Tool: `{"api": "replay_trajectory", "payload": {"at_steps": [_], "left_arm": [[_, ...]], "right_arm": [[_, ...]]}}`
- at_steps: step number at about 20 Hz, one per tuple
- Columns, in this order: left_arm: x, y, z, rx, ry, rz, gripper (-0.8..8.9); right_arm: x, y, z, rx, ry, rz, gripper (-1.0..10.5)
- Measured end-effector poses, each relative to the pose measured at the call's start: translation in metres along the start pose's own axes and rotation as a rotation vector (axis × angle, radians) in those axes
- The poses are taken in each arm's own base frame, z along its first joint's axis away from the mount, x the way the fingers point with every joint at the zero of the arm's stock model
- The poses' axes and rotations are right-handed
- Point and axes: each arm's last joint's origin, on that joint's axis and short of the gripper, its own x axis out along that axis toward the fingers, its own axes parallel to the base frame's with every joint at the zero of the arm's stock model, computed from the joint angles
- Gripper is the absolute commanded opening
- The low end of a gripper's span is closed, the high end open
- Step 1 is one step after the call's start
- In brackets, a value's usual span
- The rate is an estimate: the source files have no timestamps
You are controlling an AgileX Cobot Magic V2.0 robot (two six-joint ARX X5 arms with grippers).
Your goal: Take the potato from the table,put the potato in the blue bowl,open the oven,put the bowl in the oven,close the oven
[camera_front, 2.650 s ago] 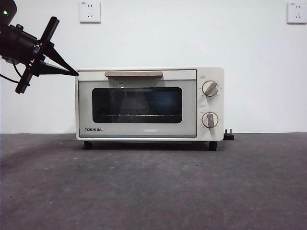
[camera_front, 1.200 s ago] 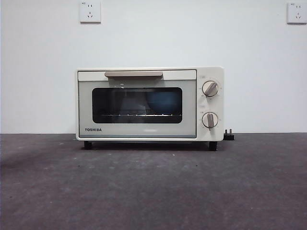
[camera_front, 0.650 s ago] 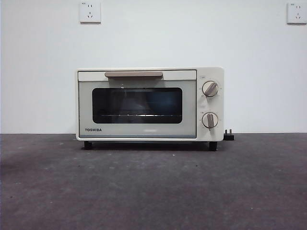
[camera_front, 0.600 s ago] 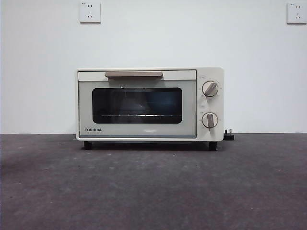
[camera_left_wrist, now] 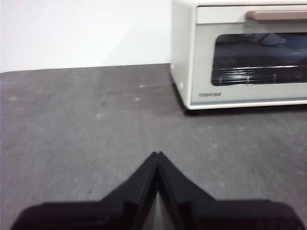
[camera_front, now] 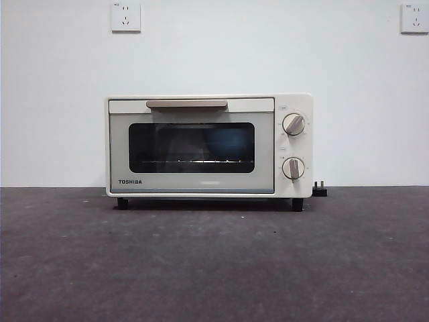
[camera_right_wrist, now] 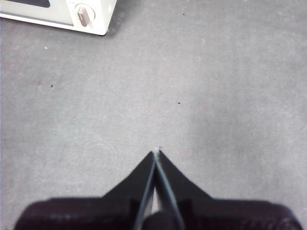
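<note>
Nearest the cameras, both arms waited well back from the work: the left gripper [camera_left_wrist: 157, 155] hung over bare table [camera_left_wrist: 86, 124] with its two black jaws pressed together on nothing, and the right gripper [camera_right_wrist: 156, 154] was likewise closed and empty above an open stretch of the same grey surface. Neither arm showed in the front view. Beyond them the table [camera_front: 214, 268] ran dark and speckled up to the oven [camera_front: 209, 145], which stood on its black feet near the white wall. In the left wrist view the oven [camera_left_wrist: 240, 52] lay ahead and to one side, well apart from the jaws; in the right wrist view only a corner of the oven [camera_right_wrist: 91, 19] with one knob [camera_right_wrist: 82, 14] appeared. Its door sat flush and upright under the beige bar handle [camera_front: 187, 104], so it read as shut. Through the dark glass a rounded blue shape, taken to be the blue bowl [camera_front: 228, 142], rested on the wire rack toward the knob side. The potato could not be made out; it did not lie on the visible table, and it was probably in the bowl, hidden by the rim and the tinted glass. Judged from this layout, the final step, closing the oven, looked complete, with every earlier step behind it. The next move seemed to call for nothing more than keeping both arms clear of the oven. A black plug [camera_front: 321, 188] lay just beside the oven's far foot, and two wall sockets [camera_front: 126, 16] sat high on the wall behind.
</note>
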Motion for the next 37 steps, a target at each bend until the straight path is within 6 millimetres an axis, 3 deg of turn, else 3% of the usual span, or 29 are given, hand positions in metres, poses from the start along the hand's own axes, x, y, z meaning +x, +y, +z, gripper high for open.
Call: {"api": "replay_trajectory", "payload": {"at_steps": [5,9,30,34,37], "left_arm": [[-0.011,0.002,-0.012,0.002,0.097,0.093,-0.04],[-0.014,0.005,-0.008,0.003,0.042,0.144,-0.04],[-0.013,0.001,-0.009,-0.023,0.056,0.096,-0.04],[-0.012,0.001,-0.009,-0.023,0.062,0.096,-0.04],[-0.012,0.001,-0.01,-0.024,0.065,0.096,-0.04]], "right_arm": [[0.0,0.0,0.0,0.0,0.0,0.0,0.0],[0.001,0.0,0.0,-0.002,0.005,-0.001,0.0],[0.011,0.006,0.006,-0.021,0.052,-0.01,0.0],[-0.001,-0.007,0.001,0.004,-0.025,-0.063,0.0],[-0.001,-0.017,-0.004,0.109,-0.2,-0.13,0.0]]}}
